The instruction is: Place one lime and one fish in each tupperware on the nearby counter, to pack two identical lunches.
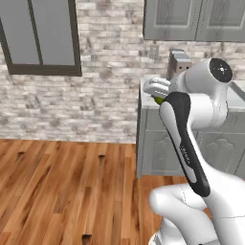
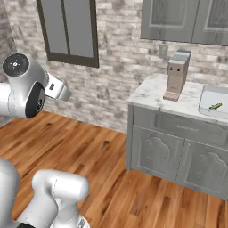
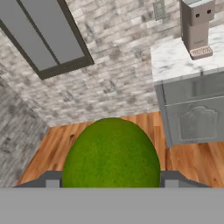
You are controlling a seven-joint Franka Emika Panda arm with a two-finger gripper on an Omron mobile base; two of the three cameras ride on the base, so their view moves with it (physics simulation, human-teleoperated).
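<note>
Green and round, the lime (image 3: 111, 153) sat between the two dark fingertips (image 3: 51, 180) of the claw (image 3: 111, 183) in the hand view, one tip showing at each side of it, so the claw was clamped on the lime with its jaws set apart by the fruit's width. In the left base view a sliver of the same lime (image 1: 158, 100) showed just under the white hand, in front of the end of the worktop (image 1: 143, 87). The arm held it up in the air over the wooden floor (image 2: 102, 151), off the left end of the grey cabinet (image 2: 173, 151). In the right base view the white marble worktop (image 2: 151, 91) carried a tall brown and grey appliance (image 2: 177, 75) standing upright near the brick wall (image 2: 120, 58), and farther right lay a light-grey tupperware (image 2: 209, 95) with a low rim. Inside that tray lay a small slim thing (image 2: 215, 106), yellowish-green with a darker edge; it was too small to say what it was. A dark-framed window (image 2: 69, 29) was set in the wall to the left, and grey wall cupboards (image 2: 182, 20) hung above the worktop. The hand view looked past the lime toward the cabinet end and the same appliance (image 3: 197, 26).
</note>
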